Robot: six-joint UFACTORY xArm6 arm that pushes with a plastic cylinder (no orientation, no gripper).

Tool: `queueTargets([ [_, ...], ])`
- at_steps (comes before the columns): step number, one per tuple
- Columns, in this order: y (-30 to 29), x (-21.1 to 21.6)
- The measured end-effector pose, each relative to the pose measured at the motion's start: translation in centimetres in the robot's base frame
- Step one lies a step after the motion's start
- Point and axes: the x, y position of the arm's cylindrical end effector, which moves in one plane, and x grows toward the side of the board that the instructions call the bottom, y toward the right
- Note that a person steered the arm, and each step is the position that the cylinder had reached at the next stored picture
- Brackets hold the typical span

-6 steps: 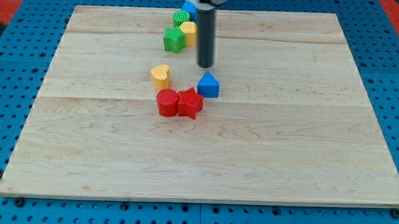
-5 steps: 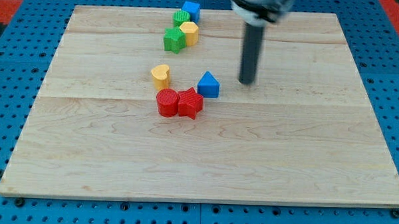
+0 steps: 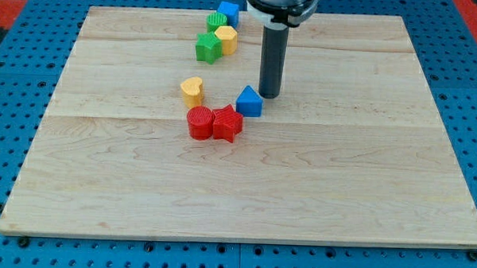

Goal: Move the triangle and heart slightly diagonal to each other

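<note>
Hand absent: bare rod; my tip [image 3: 269,96] just upper-right of blue triangle [image 3: 249,102]. Yellow heart [image 3: 191,89] left, slightly higher, apart. Diagonal offset slight; push seemingly pending on counter [image 3: 340,177].

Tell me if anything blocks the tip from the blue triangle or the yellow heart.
Nothing does for the blue triangle: my tip sits just to its upper right. The yellow heart lies beyond the triangle, to the view's left, so the triangle stands between.

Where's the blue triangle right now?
The blue triangle sits near board centre, right of the yellow heart, above-right of the red blocks; my tip is just at its upper right.
</note>
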Motion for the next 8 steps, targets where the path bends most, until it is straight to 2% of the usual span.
queueTargets([
  [1, 1.8, 5.1],
  [2, -3.3, 3.8],
  [4, -7.2, -5.9],
  [5, -8.5, -8.4],
  [6, -9.5, -8.2],
  [7, -14.1, -6.4],
  [8, -11.6, -2.3],
])
